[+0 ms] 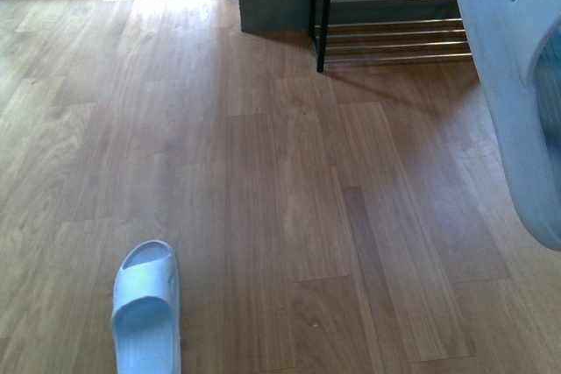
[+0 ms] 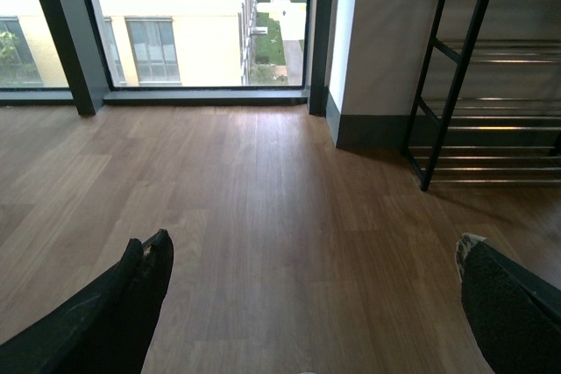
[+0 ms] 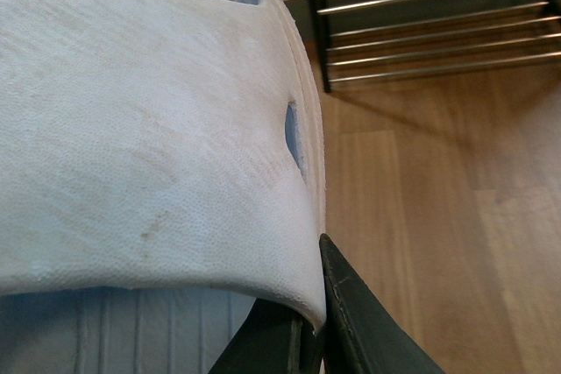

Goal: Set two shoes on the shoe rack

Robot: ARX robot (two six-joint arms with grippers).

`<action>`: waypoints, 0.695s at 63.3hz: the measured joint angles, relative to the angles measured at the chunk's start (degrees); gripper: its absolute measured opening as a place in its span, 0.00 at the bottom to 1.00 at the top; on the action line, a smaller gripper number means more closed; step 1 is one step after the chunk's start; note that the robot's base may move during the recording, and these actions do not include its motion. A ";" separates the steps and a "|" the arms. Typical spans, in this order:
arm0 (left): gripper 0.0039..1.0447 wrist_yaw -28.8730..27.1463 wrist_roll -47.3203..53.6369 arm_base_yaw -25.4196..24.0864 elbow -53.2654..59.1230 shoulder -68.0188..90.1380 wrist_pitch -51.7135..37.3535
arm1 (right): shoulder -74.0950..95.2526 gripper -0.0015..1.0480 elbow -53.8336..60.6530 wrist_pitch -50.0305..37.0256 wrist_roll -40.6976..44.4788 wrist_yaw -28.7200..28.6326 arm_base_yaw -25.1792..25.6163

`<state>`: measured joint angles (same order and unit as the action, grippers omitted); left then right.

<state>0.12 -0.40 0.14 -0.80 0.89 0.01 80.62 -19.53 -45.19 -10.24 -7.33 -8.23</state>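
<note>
Okay, right claw (image 3: 308, 335): I read it as clamped on the raised slide (image 3: 149, 129). In its wrist view, 2 dark fingers (image 3: 372, 326) pinch the edge of the pale strap, which fills most of that picture.
Raised slide position: in the front view it hangs clear of the floor at the right edge, large and close to my camera, and well short of the shoe rack (image 1: 386, 15).
Left claw (image 2: 316, 247): spread wide. Its 2 black fingers sit far apart with only bare boards between them, gripping nothing.
Floor slide (image 1: 146, 308): 1 pale blue-white slide lies sole down at the lower left of the front view, lengthwise away from me, well apart from the rack.
Shoe rack: it is at the upper right of the front view, standing against a pale wall, with black uprights and thin chrome bars in several tiers.
Floor (image 1: 263, 199): brown wooden planks.
Window (image 2: 175, 24): the left wrist view shows tall glass with dark frames beside that wall and buildings outside.
</note>
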 joint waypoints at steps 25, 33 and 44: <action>0.91 -34.10 -21.57 13.09 -12.50 44.61 2.27 | 0.00 0.02 0.07 0.00 -0.13 -0.87 -0.50; 0.91 -28.09 -25.18 14.75 -18.43 68.43 -10.88 | 0.00 0.02 0.07 0.00 -0.15 -0.63 -0.37; 0.91 -22.14 -29.03 20.37 -32.96 108.00 -16.46 | 0.00 0.02 0.07 0.00 -0.15 -0.66 -0.37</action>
<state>-22.02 -29.43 20.51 -33.76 108.88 -16.45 80.62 -19.46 -45.19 -10.39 -7.99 -8.60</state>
